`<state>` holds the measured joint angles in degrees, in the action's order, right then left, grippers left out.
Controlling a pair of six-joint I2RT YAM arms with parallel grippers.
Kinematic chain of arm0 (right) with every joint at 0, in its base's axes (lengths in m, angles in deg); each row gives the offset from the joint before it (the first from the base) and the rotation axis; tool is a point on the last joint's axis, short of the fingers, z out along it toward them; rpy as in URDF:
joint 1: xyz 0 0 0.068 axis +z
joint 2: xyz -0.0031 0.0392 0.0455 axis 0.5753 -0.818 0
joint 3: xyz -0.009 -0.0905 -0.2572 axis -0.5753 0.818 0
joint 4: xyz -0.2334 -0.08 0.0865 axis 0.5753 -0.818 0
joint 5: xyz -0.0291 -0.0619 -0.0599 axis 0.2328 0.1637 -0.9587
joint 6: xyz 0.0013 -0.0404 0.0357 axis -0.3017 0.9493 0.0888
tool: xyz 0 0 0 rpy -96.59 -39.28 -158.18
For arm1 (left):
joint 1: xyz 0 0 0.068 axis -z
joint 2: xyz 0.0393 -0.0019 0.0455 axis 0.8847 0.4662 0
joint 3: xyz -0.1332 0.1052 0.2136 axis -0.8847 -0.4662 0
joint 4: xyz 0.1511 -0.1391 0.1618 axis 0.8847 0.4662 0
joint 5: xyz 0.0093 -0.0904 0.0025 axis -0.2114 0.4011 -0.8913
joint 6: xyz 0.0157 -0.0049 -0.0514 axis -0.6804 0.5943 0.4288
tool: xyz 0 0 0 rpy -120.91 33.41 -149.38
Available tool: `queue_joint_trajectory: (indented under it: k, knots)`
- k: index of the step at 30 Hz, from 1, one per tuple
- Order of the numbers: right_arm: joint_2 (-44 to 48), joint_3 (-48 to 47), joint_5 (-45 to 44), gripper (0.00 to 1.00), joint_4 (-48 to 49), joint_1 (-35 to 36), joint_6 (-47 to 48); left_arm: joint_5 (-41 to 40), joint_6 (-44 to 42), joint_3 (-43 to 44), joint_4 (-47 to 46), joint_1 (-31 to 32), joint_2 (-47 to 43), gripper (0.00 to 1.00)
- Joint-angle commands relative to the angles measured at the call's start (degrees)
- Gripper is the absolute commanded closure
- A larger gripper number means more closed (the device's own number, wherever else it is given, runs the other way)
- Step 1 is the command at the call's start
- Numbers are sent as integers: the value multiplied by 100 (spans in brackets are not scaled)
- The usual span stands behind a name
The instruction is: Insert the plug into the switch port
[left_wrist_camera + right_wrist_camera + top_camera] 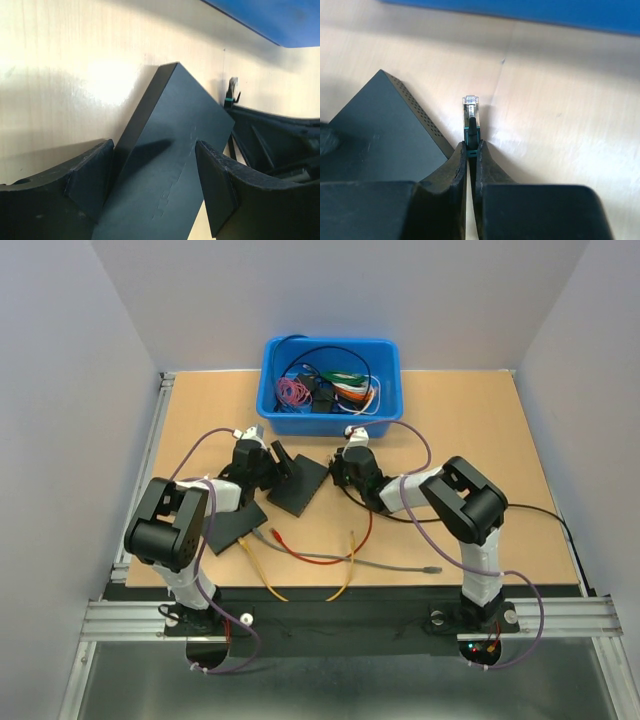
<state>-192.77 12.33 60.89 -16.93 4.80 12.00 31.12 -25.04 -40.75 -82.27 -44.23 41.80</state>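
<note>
Your left claw (154, 165) stands wide astride the flat black switch box (172, 105), one pad against each long side, so it grips the box on the pale wooden desk (480, 440). Your right claw (470, 150) is pinched tight on the green-booted plug with a clear tip (470, 112). That tip points away from you, just beside the switch's perforated edge, outside any port. Farthest back sits the blue plastic bin (320, 425) of tangled wires.
</note>
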Motion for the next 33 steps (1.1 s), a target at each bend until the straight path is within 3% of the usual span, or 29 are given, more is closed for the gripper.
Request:
queue_joint_trajectory:
  k: [1, 12, 20, 27, 33]
  knots:
    - [223, 289, -15, 100, -311, 279, -112, -31, -23, -115, 456, 22, 71, 22]
    - [1532, 614, -1228, 100, -1593, 288, 415, 436, -471, -237, -159, 30, 221, 22]
    - [2218, 1186, -174, 100, -1822, 560, 29, 744, -858, -343, -186, 74, -16, 23]
    - [1876, 1081, -24, 100, -1919, 1324, -165, 700, -972, -343, -230, 267, 19, 23]
    - [1586, 905, 37, 100, -2103, 1483, -253, 375, -973, -387, -230, 470, -183, 25]
